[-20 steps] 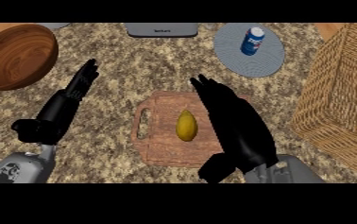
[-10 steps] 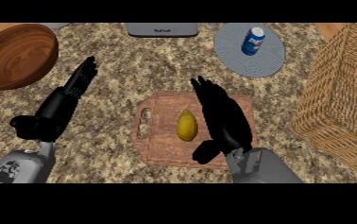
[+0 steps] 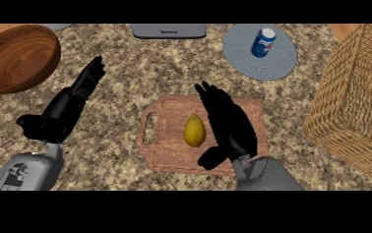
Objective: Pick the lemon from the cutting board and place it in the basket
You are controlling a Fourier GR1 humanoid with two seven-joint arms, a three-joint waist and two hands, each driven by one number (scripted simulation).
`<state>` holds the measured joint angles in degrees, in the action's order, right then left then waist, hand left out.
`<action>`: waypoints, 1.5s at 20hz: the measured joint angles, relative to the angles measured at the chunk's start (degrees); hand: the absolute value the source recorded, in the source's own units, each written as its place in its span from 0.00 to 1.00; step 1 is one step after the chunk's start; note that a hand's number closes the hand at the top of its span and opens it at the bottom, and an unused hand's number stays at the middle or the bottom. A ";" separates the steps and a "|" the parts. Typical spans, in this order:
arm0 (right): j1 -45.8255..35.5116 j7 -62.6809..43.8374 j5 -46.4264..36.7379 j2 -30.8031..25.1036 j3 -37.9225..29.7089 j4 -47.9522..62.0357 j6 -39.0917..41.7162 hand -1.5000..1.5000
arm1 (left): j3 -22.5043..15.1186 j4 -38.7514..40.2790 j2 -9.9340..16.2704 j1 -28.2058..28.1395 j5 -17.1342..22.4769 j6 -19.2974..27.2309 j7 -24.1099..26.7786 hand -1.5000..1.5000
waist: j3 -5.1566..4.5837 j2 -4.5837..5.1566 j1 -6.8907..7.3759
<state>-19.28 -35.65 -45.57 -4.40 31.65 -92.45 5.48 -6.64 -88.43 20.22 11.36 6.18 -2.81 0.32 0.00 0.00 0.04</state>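
**Supervisor:** Report the position of the target.

**Operator:** The oval yellow lemon lies at the middle of the brown wooden cutting board. Its long axis runs toward and away from me. My black right hand is just beside it on the lemon's right, fingers straight, pressed together and pointing away from me, thumb low near the board's front edge. I see no contact with the lemon yet. The hand holds nothing.

**Supervisor:** Which hand is nearer?

**Operator:** The right, clearly. My left hand rests out on the speckled stone counter, well apart from the board, fingers straight. The woven wicker basket stands to the right of the board.

**Supervisor:** Change since the earlier frame?

**Operator:** The right forearm has swung in closer and more upright over the board. The lemon has not moved. I judge that the next move is a short leftward closure across the lemon's narrow width.
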 measured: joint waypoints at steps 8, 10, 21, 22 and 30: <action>1.50 -0.14 -3.59 3.33 0.67 0.65 1.07 0.00 | 2.87 -1.73 -1.67 -1.55 -2.33 -2.33 -0.67 0.50 | 0.00 -0.03 0.10; 0.75 -0.19 -4.22 3.72 0.19 2.14 1.05 0.00 | 3.21 -2.42 -2.24 -2.52 -2.89 -2.97 -0.21 0.50 | 0.00 -0.03 0.12; -1.09 -1.60 -5.33 4.34 2.87 8.41 -0.95 0.00 | 5.13 -1.50 -5.43 -1.52 -5.87 -4.84 -0.62 0.50 | 0.00 0.00 0.14; -1.66 -1.98 -4.83 4.35 3.63 9.76 -2.03 0.00 | 5.13 -1.89 -5.70 -1.19 -5.97 -5.00 -1.19 0.50 | -0.01 0.00 0.17; -3.29 -0.11 -4.63 4.38 1.61 17.15 -3.75 0.00 | 6.79 -3.52 -6.55 -2.03 -6.47 -6.70 -2.27 0.50 | 0.00 0.01 0.19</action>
<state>-22.57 -35.76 -50.20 -0.01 33.27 -75.30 1.74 0.14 -91.95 13.67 9.33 -0.29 -9.51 -1.95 0.00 0.01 0.23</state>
